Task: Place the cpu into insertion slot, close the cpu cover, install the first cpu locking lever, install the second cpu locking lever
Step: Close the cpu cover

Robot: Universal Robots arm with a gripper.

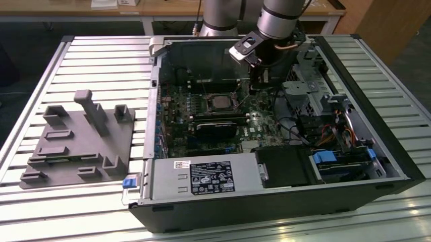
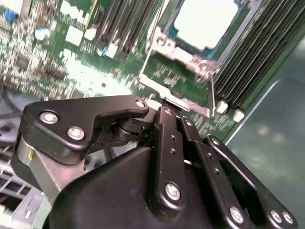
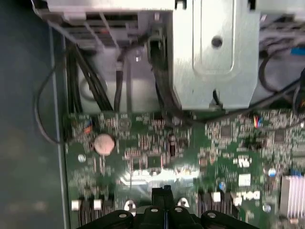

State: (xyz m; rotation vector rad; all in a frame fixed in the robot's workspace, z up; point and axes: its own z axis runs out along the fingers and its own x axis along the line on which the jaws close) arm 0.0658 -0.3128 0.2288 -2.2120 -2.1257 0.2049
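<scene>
Black gripper (image 2: 164, 109) links crowd the foreground of the second wrist view. The fingers are drawn together at the tip, and I see nothing between them. In the first wrist view the gripper (image 3: 164, 191) shows the same closed tip, hanging over the green motherboard (image 3: 143, 143). Past it lie a round coin battery (image 3: 104, 143) and then a silvery drive cage (image 3: 214, 52).

Just beyond the fingertips in the second wrist view sits the cpu cover (image 2: 183, 56), a silvery frame. The pale cpu (image 2: 205, 21) shows in its window, with long black memory slots (image 2: 252, 47) beside it. Whether the tip touches the frame's near edge I cannot tell.

In the exterior view the nearest thing is the open computer case (image 1: 269, 212), with its power supply (image 1: 202, 176) along the near wall. Farther in, the cpu (image 1: 219, 102) lies in the insertion slot (image 1: 207, 103). The gripper (image 1: 259, 85) is down inside the case, near the slot on the exterior view's right, below the arm (image 1: 279, 20). A grey fixture tray (image 1: 74, 146) rests on the slatted table (image 1: 101, 60), on the exterior view's left.
</scene>
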